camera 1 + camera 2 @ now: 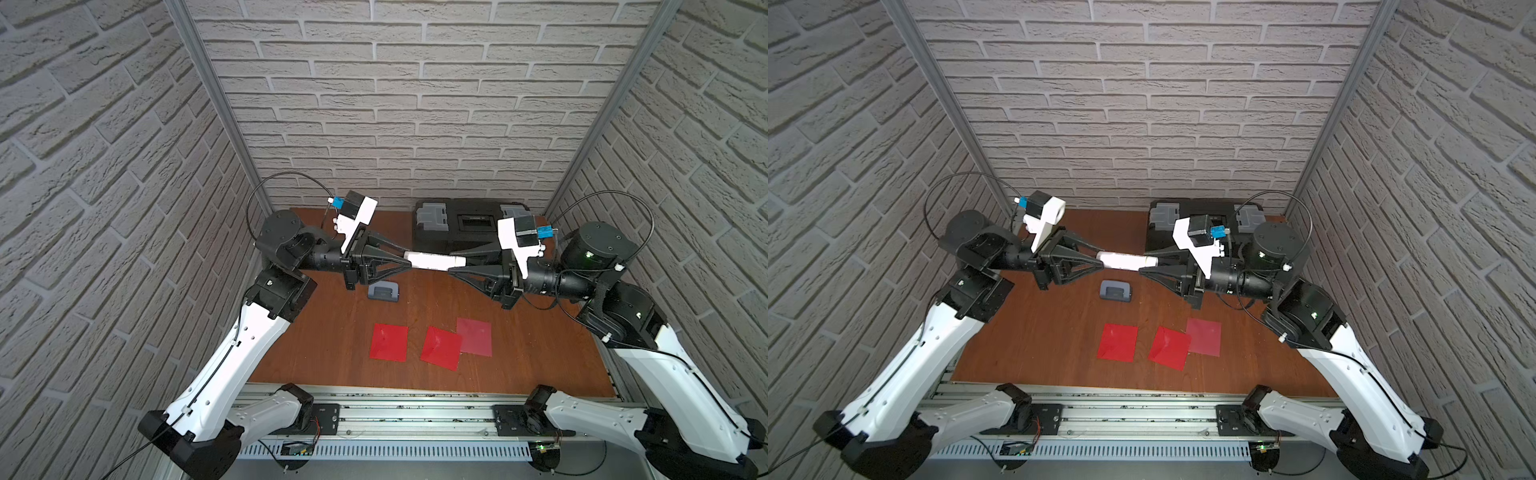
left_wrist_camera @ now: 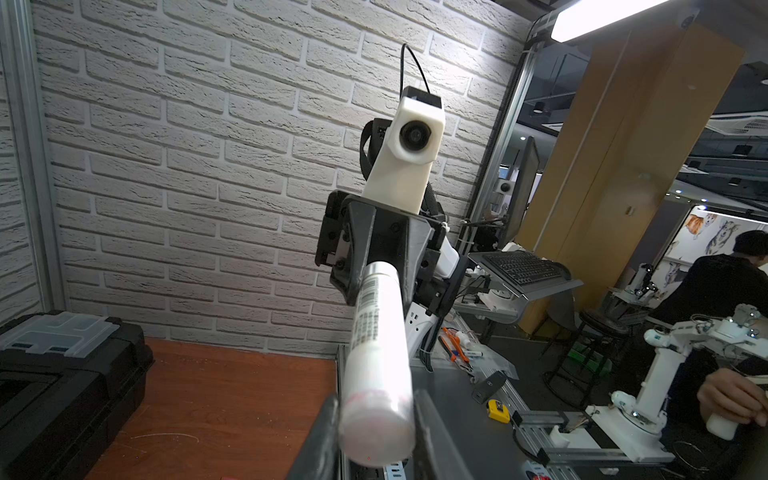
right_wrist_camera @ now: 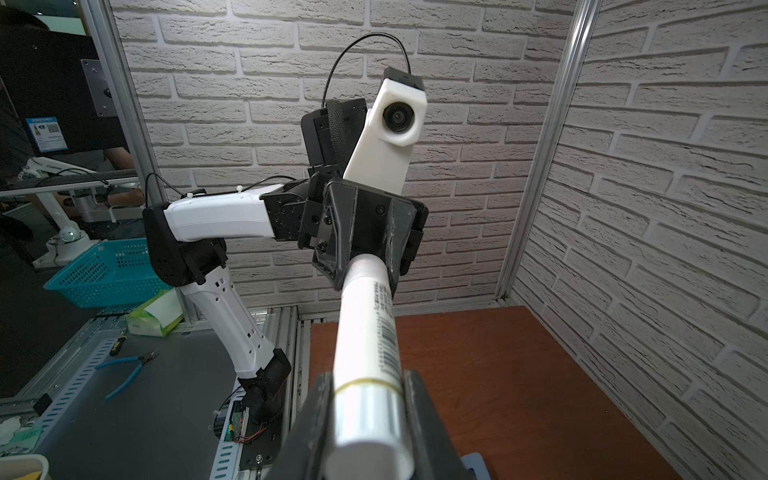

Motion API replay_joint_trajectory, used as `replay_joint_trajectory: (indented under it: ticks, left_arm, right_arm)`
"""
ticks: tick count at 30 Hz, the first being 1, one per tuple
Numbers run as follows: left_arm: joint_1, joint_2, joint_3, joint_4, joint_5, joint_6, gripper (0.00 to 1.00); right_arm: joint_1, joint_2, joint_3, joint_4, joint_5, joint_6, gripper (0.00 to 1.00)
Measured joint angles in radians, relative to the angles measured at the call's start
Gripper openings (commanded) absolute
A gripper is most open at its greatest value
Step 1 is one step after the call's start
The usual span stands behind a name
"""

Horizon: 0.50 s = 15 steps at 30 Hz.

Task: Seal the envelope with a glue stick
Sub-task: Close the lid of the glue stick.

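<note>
**Glue stick held level between both grippers, cap on**

The left gripper (image 1: pixel 409 261) is clamped on the plain white base end of the glue stick (image 1: pixel 434 261). The stick hangs level in the air above the far half of the table (image 1: pixel 332 332) and touches nothing else. The right gripper (image 1: pixel 457 266) is closed around the other end, on the translucent cap (image 3: pixel 368 405), so both hold the one tube from opposite sides.

The tube looks light, stiff and smooth-walled, so it will likely turn or slide in the jaws if pulled off-axis. The cap probably sits snugly and wants a straight pull along the tube. The white body is the better place to hold, since that leaves the cap end free. The glue tip under the cap should be soft and easily smeared.

On the surface, a grey-blue hole punch (image 1: pixel 383 292) lies below the stick's left end. Nearer the front edge lie the left red square (image 1: pixel 389 342), the middle red square (image 1: pixel 441 348) and the paler red square (image 1: pixel 474 336), presumably the envelopes. The middle one overlaps the paler one's corner. A black toolbox (image 1: pixel 465 222) fills the far edge behind the right gripper. Bare wood lies open towards both front corners, but the side walls stand close to each arm.
</note>
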Motion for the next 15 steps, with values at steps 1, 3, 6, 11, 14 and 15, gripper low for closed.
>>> replay_joint_trajectory:
  ticks: [1,3,6,11,14,15]
  left_arm:
    - [0.0,0.0,0.0,-0.001,0.0,0.002,0.17]
    - [0.003,-0.006,0.0,-0.003,-0.003,0.008,0.2]
    - [0.029,-0.011,-0.007,-0.011,-0.01,0.015,0.37]
    - [0.124,-0.051,-0.06,-0.029,-0.048,0.024,0.64]
    - [0.203,-0.09,-0.077,-0.072,-0.068,0.042,0.68]
    - [0.225,-0.104,-0.078,-0.091,-0.076,0.053,0.69]
  right_arm:
    - [0.0,-0.001,0.0,0.001,0.005,0.0,0.03]
    - [0.0,-0.007,-0.012,0.009,0.018,0.0,0.03]
    - [0.004,-0.024,-0.057,0.024,0.056,-0.001,0.03]
    - [0.024,-0.055,-0.175,0.034,0.138,0.0,0.03]
    - [0.027,-0.085,-0.246,0.028,0.2,0.005,0.03]
    - [0.027,-0.098,-0.266,0.027,0.219,0.01,0.03]
